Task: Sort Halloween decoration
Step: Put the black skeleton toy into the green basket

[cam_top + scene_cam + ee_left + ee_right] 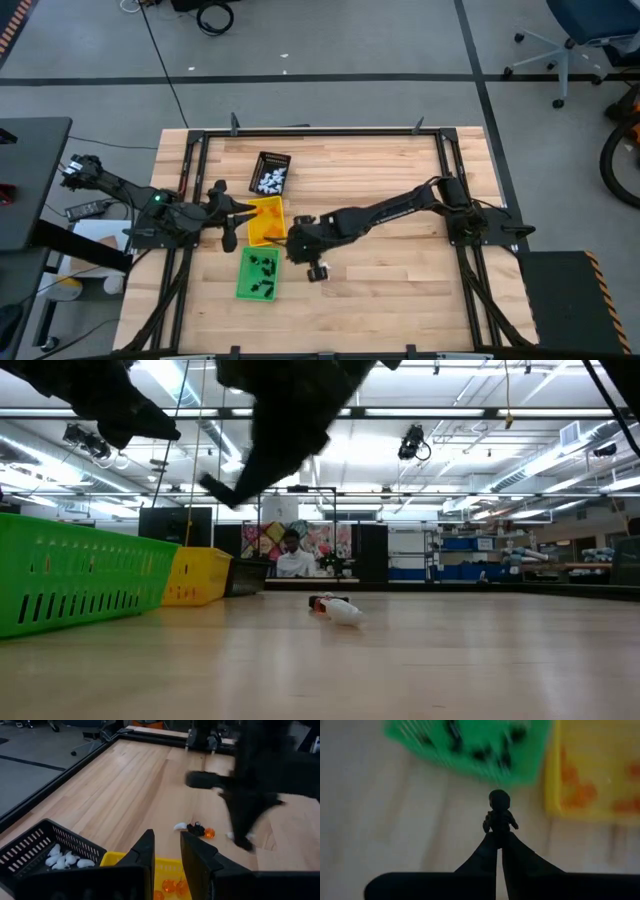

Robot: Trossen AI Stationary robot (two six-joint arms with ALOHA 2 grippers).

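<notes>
High view: wooden table (380,290) w/ black frame; black tray (270,172) holds white trinkets, yellow tray (266,221) orange ones, green tray (258,274) black ones, each too small to make out singly. Right gripper (297,243) sits just beside yellow and green trays; what it holds is hidden under the arm. Left gripper (226,205) at yellow tray's edge, fingers a little apart, nothing seen between them. Low view: arms dark and cut off at top; loose trinkets (335,609) lie on table, white one longways across the view; person (292,555) far back in workshop w/ ceiling lights. Left wrist view: own fingers (145,855) over yellow tray; white, black, orange leftover pieces (196,828) lie in a short row on bare wood, right arm blurred just past them. Right wrist view: fingertips pinched tight on black figurine (499,817), upright, head away from gripper, above table near green tray; trays blurred.
</notes>
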